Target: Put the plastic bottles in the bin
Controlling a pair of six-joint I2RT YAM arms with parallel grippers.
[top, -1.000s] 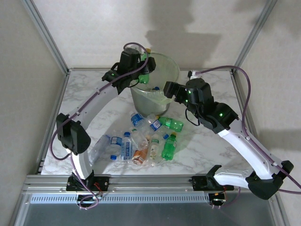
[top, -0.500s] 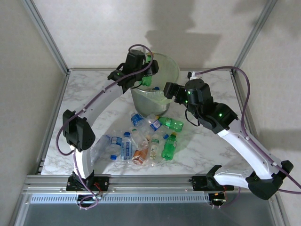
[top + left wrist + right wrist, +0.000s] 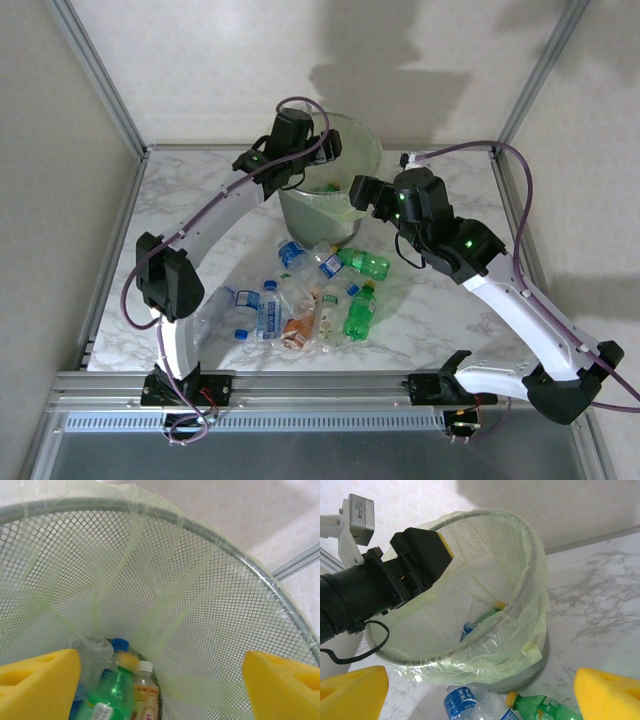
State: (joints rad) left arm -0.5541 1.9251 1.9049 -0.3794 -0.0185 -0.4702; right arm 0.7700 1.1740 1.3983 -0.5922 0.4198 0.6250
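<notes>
The bin (image 3: 366, 140) is a mesh wastebasket with a pale-green liner, standing at the back of the table. My left gripper (image 3: 323, 150) hangs open over its mouth with nothing between its yellow pads (image 3: 37, 680). Below it in the bin (image 3: 225, 547) lie a green bottle (image 3: 111, 692), a blue-capped one (image 3: 119, 644) and an orange-labelled one (image 3: 145, 695). My right gripper (image 3: 358, 190) stands open beside the bin's right rim (image 3: 532, 550), holding nothing. Several plastic bottles (image 3: 310, 295) lie on the table in front of the bin, among them two green ones (image 3: 357, 312).
A clear blue-labelled bottle (image 3: 465, 702) and a green bottle (image 3: 545, 707) lie just in front of the bin's base. The left gripper's black body (image 3: 417, 562) leans over the bin's left rim. Metal frame posts (image 3: 100, 80) stand at the table's back corners.
The left gripper carried a green bottle rightward over the bin and opened. The bottle has left its fingers and now lies inside the bin. The right arm has barely moved.
</notes>
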